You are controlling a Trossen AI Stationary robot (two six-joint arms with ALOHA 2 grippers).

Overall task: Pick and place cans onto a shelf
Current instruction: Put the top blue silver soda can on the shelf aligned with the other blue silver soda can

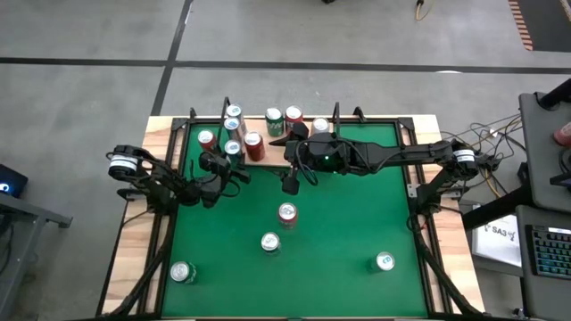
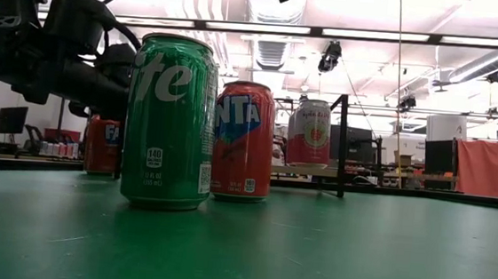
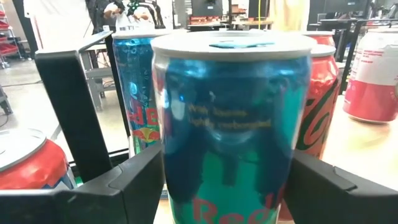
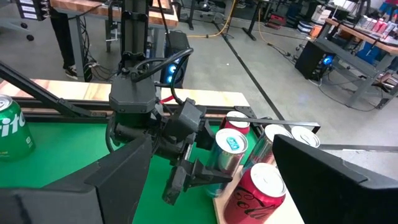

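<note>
The blue can (image 3: pixel 231 118) stands between the left fingers (image 3: pixel 134 180) — gripped or released, I cannot tell.

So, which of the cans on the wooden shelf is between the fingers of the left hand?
The blue can with the silver top, between the left hand; its neighbours stand free.

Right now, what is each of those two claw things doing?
Left gripper: fingers on either side of the blue can on the light-wood shelf; grip cannot be told.
Right gripper: open, holding nothing, above the green table.
</note>
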